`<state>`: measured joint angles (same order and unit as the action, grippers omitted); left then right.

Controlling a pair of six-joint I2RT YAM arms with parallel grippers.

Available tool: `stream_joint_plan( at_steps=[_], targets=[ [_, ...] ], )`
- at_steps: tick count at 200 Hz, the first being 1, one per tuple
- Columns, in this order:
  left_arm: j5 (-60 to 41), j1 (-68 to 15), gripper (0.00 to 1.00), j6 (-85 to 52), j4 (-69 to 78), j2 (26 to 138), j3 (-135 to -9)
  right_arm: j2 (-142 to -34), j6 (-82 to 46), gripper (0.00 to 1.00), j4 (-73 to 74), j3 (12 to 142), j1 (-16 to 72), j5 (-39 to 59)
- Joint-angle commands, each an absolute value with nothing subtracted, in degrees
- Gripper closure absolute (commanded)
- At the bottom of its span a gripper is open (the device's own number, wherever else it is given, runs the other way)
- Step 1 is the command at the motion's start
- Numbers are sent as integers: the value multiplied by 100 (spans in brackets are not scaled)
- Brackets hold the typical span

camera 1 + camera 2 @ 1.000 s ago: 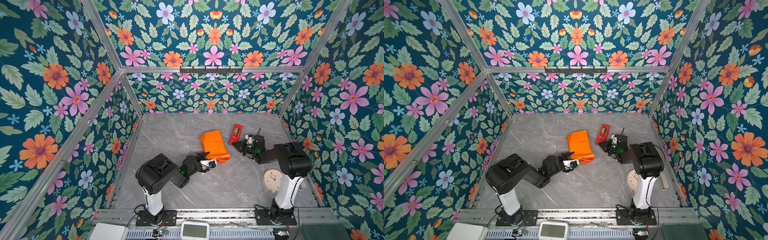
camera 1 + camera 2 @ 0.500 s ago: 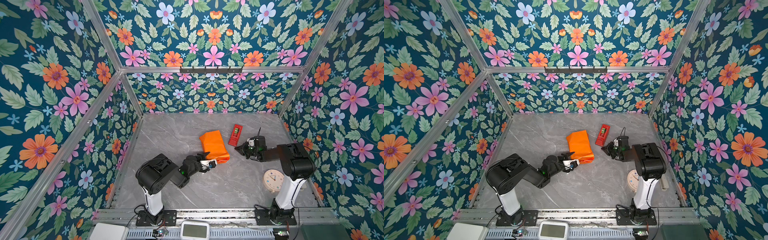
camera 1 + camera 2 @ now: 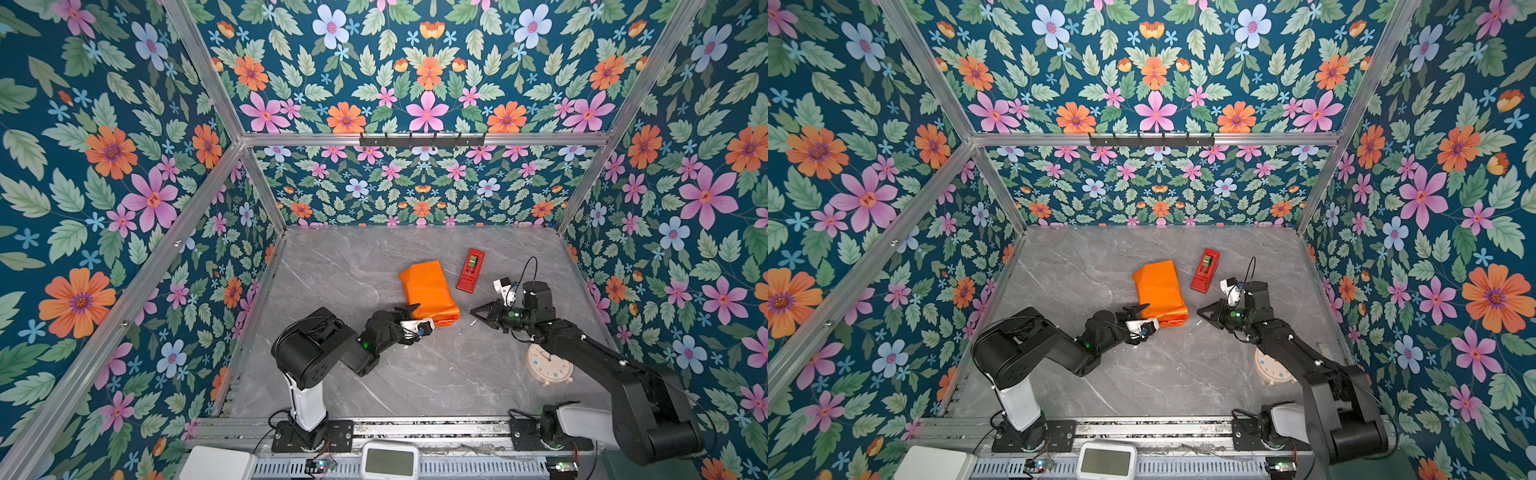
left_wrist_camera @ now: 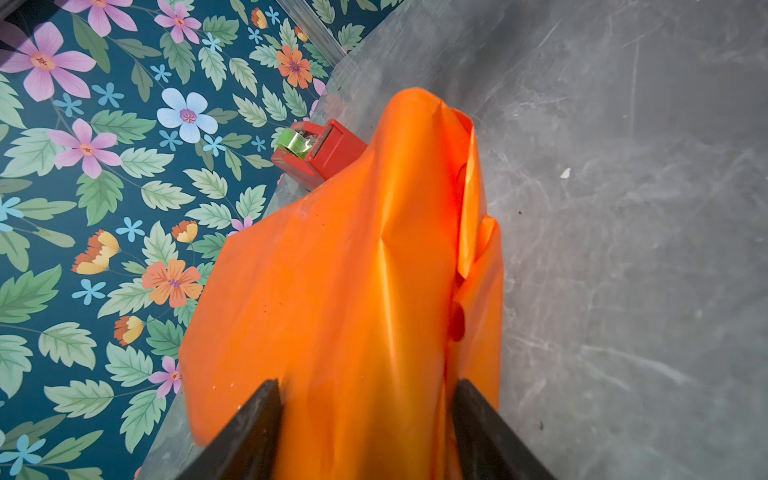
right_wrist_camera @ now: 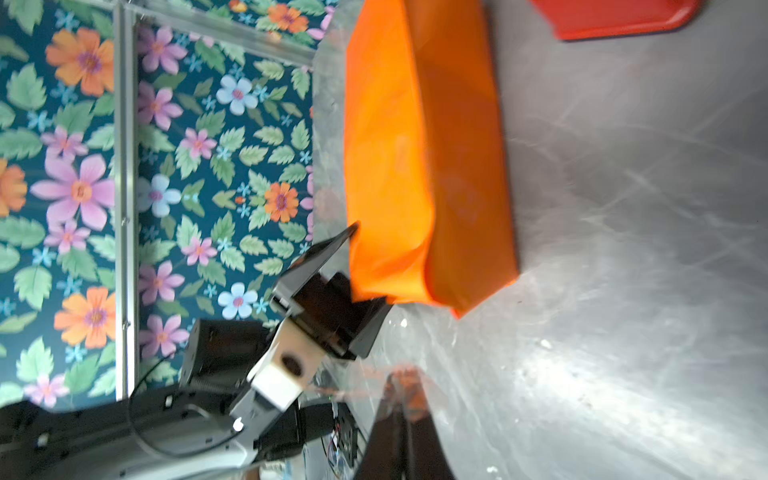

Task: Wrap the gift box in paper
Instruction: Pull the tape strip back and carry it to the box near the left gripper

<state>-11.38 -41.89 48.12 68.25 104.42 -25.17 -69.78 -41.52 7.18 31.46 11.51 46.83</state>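
Note:
The gift box is hidden inside the glossy orange paper (image 3: 428,286) (image 3: 1158,289), which is folded round it into a parcel in the middle of the table. My left gripper (image 3: 419,316) (image 3: 1150,316) holds the parcel's near end. In the left wrist view its fingers (image 4: 257,424) press on either side of the paper (image 4: 353,270). My right gripper (image 3: 472,311) (image 3: 1199,311) is shut, low over the table just right of the parcel's near corner. In the right wrist view a strip of clear tape sits pinched at its tips (image 5: 399,376), short of the paper (image 5: 415,145).
A red tape dispenser (image 3: 470,270) (image 3: 1205,270) (image 4: 316,153) with a green roll lies right of the parcel's far end. A round cream clock (image 3: 548,365) lies under the right forearm. A white device (image 3: 388,461) sits at the front rail. Flowered walls enclose the table.
The right gripper has come away from the tape dispenser, forward and up to just right of the parcel's near right corner. The left gripper and the parcel have not moved.

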Motion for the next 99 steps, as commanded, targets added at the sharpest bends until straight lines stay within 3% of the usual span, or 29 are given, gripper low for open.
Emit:
stream_joint_plan(
  at_steps=[1,55,99],
  targets=[
    [-1090,-4188,33,4781,6311,10492,-2526,-6753,-3748,100,10,3212,1518,4820],
    [-1081,-4194,33,4781,6319,10494,-2522,-7513,-4089,100,644,3406,2683,4227],
    [-1081,-4201,33,4782,6319,10494,-2519,-8724,-4560,100,1552,3742,3030,4049]
  ],
)
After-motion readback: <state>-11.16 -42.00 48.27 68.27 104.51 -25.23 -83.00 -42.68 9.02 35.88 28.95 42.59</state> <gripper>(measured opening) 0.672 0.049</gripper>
